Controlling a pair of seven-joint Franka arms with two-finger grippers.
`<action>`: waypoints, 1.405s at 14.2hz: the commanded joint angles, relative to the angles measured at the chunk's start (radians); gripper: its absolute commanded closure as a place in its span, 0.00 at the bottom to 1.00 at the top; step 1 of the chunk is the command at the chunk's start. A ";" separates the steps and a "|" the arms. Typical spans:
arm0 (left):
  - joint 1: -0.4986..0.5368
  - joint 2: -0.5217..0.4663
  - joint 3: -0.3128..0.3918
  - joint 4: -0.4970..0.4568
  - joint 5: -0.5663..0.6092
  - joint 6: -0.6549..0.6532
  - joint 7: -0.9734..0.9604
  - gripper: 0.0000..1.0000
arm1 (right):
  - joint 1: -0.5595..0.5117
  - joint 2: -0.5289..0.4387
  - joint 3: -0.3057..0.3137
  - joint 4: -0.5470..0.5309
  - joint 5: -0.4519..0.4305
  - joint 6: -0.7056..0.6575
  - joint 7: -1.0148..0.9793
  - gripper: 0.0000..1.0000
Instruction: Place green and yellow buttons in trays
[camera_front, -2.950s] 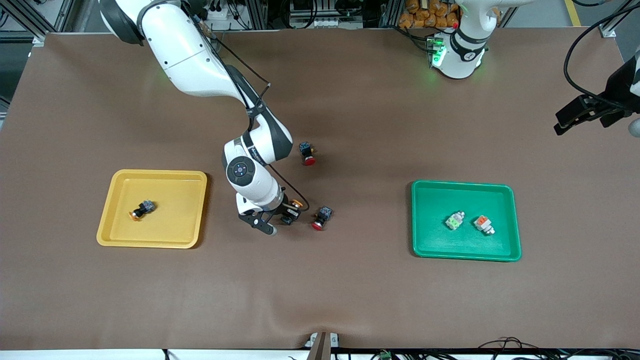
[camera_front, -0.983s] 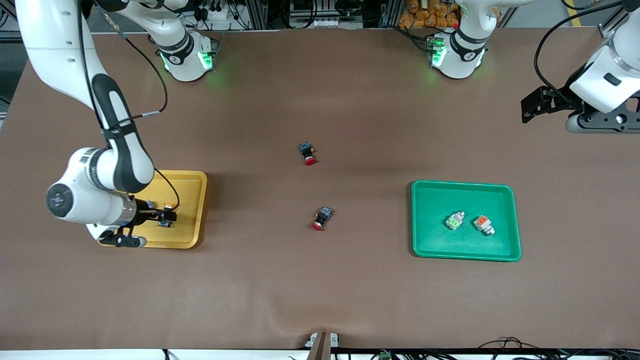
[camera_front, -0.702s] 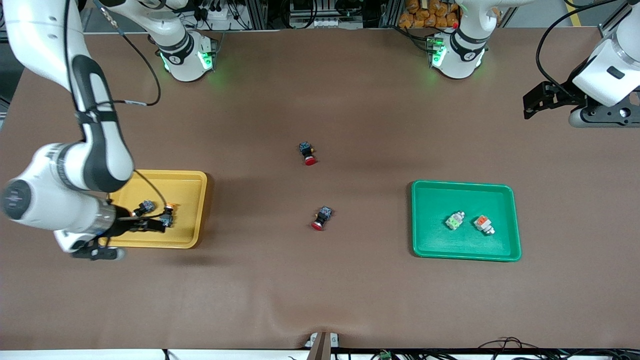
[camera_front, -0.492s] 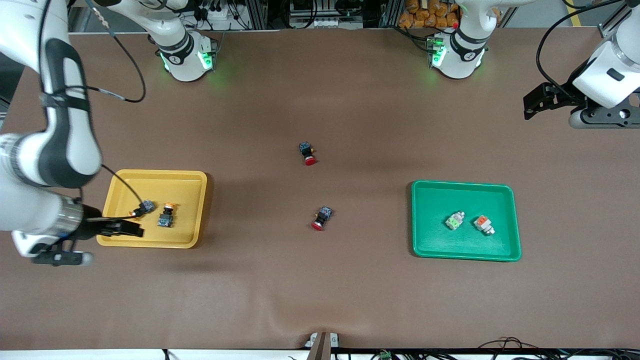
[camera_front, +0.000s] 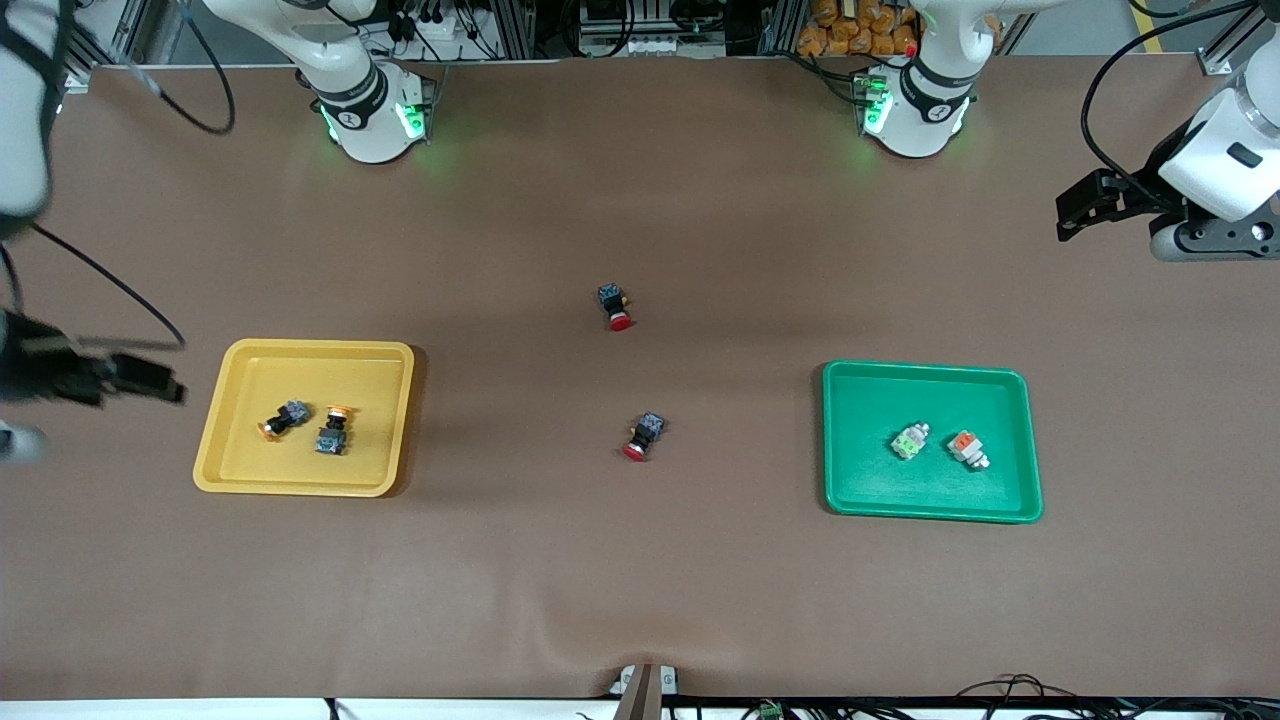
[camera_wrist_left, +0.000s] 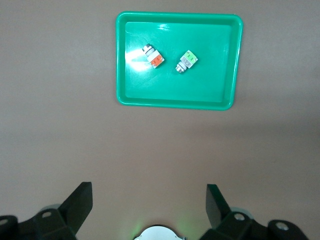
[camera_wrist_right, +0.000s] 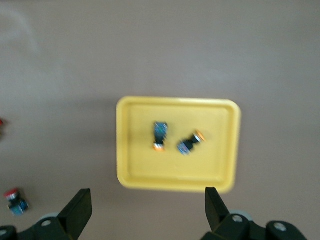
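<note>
The yellow tray (camera_front: 372, 395) holds two dark-bodied buttons with orange-yellow caps, one (camera_front: 283, 418) lying beside the other (camera_front: 333, 431). The right wrist view shows the tray (camera_wrist_right: 175, 182) and both buttons (camera_wrist_right: 159, 134) (camera_wrist_right: 191, 142). The green tray (camera_front: 870, 485) holds a grey button with a green block (camera_front: 910, 441) and one with an orange block (camera_front: 967, 448). The left wrist view shows that tray (camera_wrist_left: 180, 104) too. My right gripper (camera_front: 160, 385) is open and empty, up over the table beside the yellow tray. My left gripper (camera_front: 1075, 205) is open and empty, high over the left arm's end.
Two dark switches with red caps lie on the brown table between the trays, one (camera_front: 615, 306) closer to the arms' bases, the other (camera_front: 643, 436) nearer to the front camera. Both red-capped switches show in the right wrist view.
My right gripper carried the second yellow-capped button to the yellow tray, let it go there, and drew back up toward the right arm's end. The left arm shifted slightly.
</note>
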 joint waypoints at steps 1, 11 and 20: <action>0.007 -0.054 -0.005 -0.064 -0.020 0.037 -0.010 0.00 | -0.017 -0.153 0.044 -0.036 -0.084 -0.092 -0.006 0.00; 0.005 -0.085 -0.022 -0.111 -0.020 0.076 -0.062 0.00 | -0.015 -0.410 0.045 -0.427 -0.080 0.062 -0.009 0.00; 0.005 -0.060 -0.021 -0.072 -0.012 0.065 -0.058 0.00 | -0.017 -0.439 0.044 -0.479 -0.023 0.085 -0.009 0.00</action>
